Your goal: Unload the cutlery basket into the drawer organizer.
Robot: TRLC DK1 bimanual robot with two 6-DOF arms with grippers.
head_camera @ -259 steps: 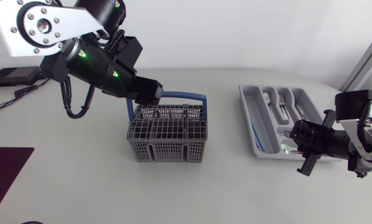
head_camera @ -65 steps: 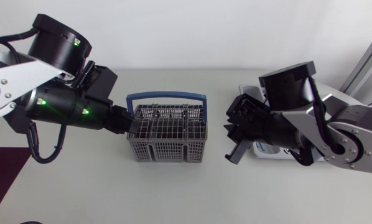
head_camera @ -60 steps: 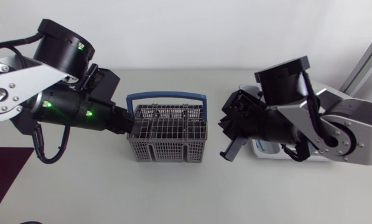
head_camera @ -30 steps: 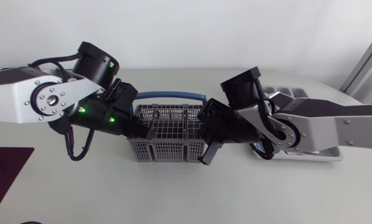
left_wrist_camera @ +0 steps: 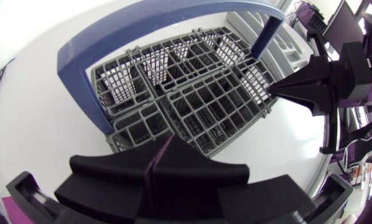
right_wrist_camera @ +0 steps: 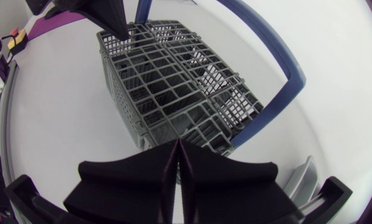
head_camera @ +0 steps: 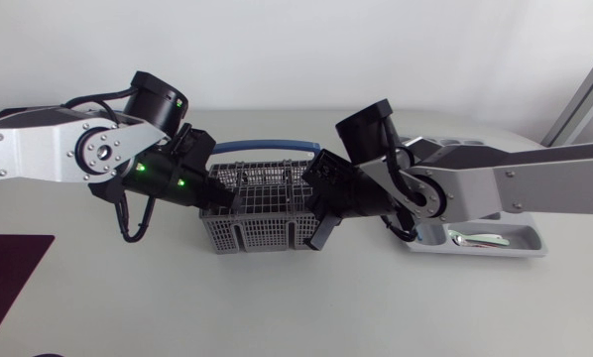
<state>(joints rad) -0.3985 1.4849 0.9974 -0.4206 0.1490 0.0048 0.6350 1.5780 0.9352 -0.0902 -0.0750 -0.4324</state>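
Basket: A grey plastic mesh cutlery basket (head_camera: 262, 226) with a blue arched handle (head_camera: 267, 147) is standing upright on the white table (head_camera: 277, 307), between the two grippers.
Left gripper: The matte black left gripper (head_camera: 227, 201) is hovering at the basket's left end, level with its rim. In the left wrist view its two wedge fingers (left_wrist_camera: 192, 177) are pressing flat against each other and gripping nothing. They are pointing at the basket's grid of compartments just ahead. Whether the tips are touching the mesh is unclear.
Right gripper: The matte black right gripper (head_camera: 314, 236) is hanging at the basket's right end, just beside the wall. In the right wrist view its fingers (right_wrist_camera: 217, 174) are likewise meeting along one seam and carrying nothing, with the basket right ahead of them.
Facing: Each wrist view is showing the other arm's gripper across the basket.
Organizer: A light grey plastic drawer organizer (head_camera: 523, 248) is lying to the basket's right, partly hidden under the right arm. A piece of silver cutlery (head_camera: 472, 238) is resting in its near compartment.
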